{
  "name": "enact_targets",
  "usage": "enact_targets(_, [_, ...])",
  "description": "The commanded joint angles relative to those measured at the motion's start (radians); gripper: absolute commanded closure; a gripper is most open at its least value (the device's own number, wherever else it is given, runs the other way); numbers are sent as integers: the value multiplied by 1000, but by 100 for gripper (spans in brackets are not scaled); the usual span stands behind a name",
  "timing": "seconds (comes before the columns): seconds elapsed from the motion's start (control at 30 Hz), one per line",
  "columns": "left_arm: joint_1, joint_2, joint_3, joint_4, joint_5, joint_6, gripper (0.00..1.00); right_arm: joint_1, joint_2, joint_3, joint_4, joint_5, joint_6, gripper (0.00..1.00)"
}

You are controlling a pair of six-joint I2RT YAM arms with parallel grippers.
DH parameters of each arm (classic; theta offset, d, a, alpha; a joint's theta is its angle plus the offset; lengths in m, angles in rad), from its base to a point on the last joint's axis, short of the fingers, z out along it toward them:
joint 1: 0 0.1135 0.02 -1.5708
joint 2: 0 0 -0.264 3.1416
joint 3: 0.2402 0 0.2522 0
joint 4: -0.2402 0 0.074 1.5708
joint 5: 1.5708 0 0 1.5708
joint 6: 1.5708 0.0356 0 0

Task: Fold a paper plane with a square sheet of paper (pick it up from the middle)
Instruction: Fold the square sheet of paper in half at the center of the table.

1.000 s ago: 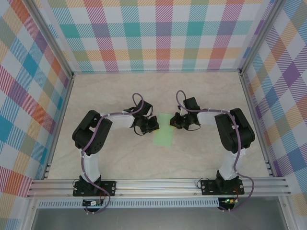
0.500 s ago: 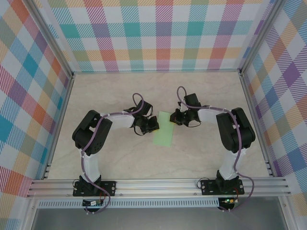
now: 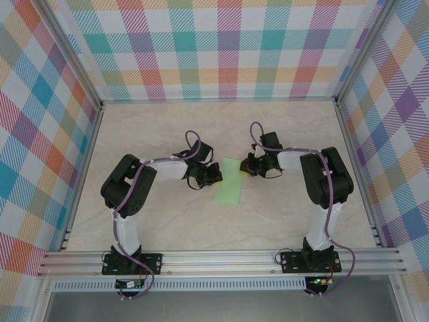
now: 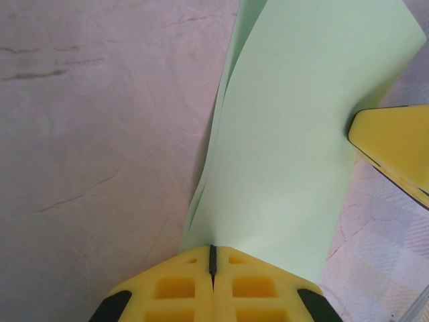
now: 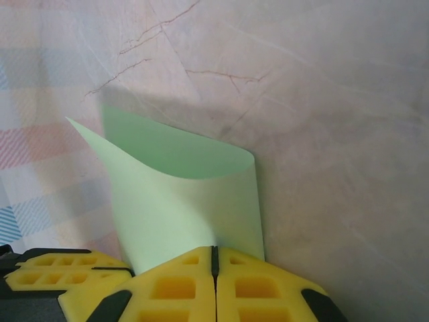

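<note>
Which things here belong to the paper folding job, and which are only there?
Belong to the job:
pale mint-green sheet of thin paper; yellow-fingered left pincer, shut on it; yellow-fingered right pincer, likewise shut on it.

Only there:
beige marble-patterned table top; colourful checked walls; aluminium front rail.

Your arms (image 3: 127, 191) are white tubes with chunky black joints, purple cables (image 3: 118, 233) running along, yellow pocketed pincer fingers (image 4: 177, 290).
</note>
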Motion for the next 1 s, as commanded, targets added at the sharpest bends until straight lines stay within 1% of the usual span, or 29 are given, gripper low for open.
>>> enact_targets(0.0, [-10, 60, -52, -135, -50, 16, 100, 2, 18, 26, -50, 15, -25, 94])
enact_targets(0.1, [-9, 58, -53, -137, -54, 17, 100, -3, -25, 73, -96, 10, -39, 94])
enact_targets(0.2, [-10, 63, -55, -130, -50, 14, 100, -16, -39, 101, -99, -11, -34, 94])
enact_targets(0.3, [-10, 62, -56, -129, -50, 15, 100, -25, -16, 125, -103, -24, -35, 94])
enact_targets(0.73, [-10, 61, -56, -128, -49, 13, 100, -38, 94, 121, -123, 18, -36, 94])
enact_targets(0.97, [-10, 60, -53, -136, -53, 15, 100, -44, 29, 204, -194, 14, -43, 94])
